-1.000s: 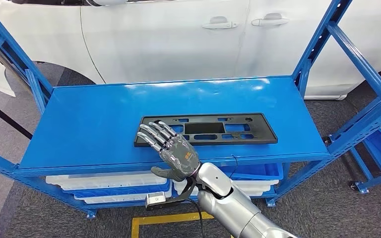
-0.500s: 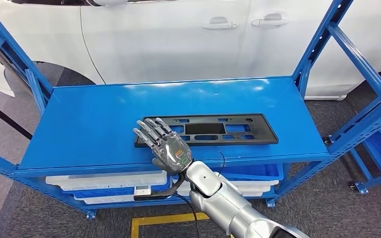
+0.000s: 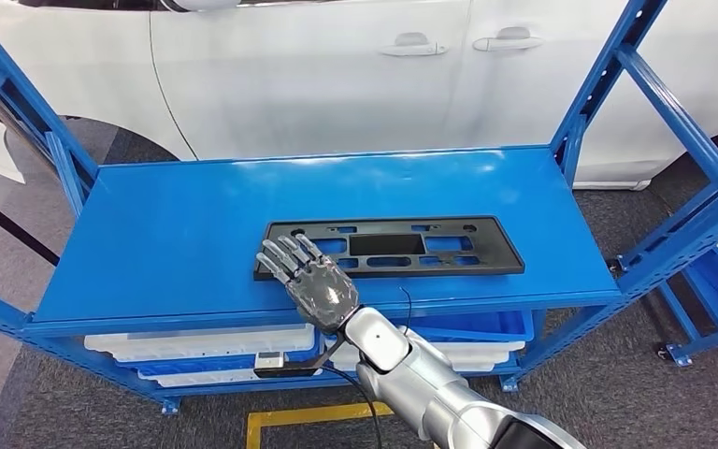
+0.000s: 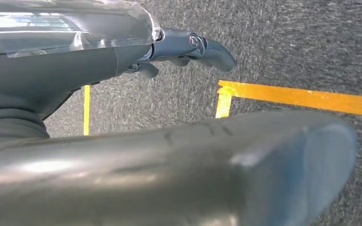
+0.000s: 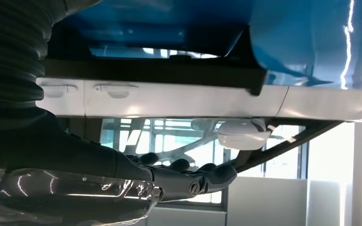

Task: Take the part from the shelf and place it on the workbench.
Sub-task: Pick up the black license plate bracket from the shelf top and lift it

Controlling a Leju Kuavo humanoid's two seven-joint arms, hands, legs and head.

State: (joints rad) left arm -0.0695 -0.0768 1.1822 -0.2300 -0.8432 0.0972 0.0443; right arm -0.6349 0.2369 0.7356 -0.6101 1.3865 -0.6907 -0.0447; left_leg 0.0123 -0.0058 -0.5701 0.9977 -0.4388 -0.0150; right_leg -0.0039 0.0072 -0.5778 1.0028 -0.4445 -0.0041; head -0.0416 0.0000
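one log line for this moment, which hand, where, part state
phase: reach | right robot hand: fingers apart, over left end of black part | part: flat on blue shelf, not lifted

A glossy white car (image 3: 337, 75) is standing beyond the hand, white plastic trays (image 3: 196, 341) are lying stacked below it, and yellow floor tape (image 3: 308, 413) is running nearer.

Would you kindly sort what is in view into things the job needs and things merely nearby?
Needed for the job:
- black part
- blue shelf it lies on
- right hand, open over the part's end

Merely nearby:
- white car
- white trays below
- yellow floor line
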